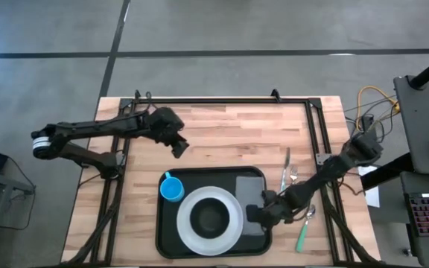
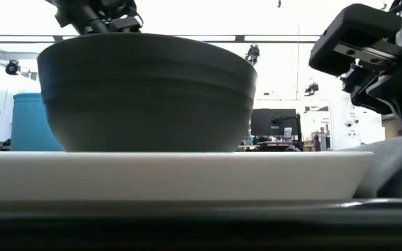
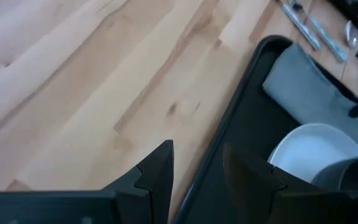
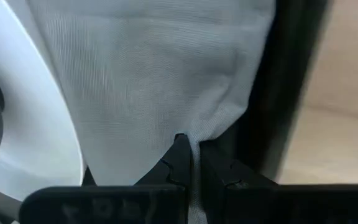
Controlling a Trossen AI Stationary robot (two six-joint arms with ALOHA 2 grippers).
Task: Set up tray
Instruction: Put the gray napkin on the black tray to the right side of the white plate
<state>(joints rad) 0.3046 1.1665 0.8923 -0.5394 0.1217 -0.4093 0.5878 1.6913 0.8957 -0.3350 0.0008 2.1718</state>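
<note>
1. Tray point(image 1: 171, 238): the black rimmed tray sits at the near middle of the wooden tabletop point(image 1: 222, 134). It carries a white plate point(image 1: 192, 234) with a dark bowl point(image 1: 211, 218) on it, a blue cup point(image 1: 172, 189) toward its far left corner, and a grey napkin point(image 1: 249, 187) along its right side.
2. Right tool point(image 4: 191, 163): it is low over the tray's right edge, its fingers pressed together on a pinched fold of the napkin.
3. Step in hand, as I judge it: laying the napkin flat beside the plate. To do it well, hold the pinch firm, draw the cloth smooth without dragging it under the plate's rim, and let go only once it lies inside the tray's rim.
4. Left tool point(image 3: 197, 171): moving above bare tabletop beyond the tray's far left corner, fingers spread, gripping nothing.
5. Cutlery: a knife point(image 1: 284, 170), a fork point(image 1: 310, 213) and a green-handled spoon point(image 1: 302, 238) lie on the tabletop just right of the tray.
</note>
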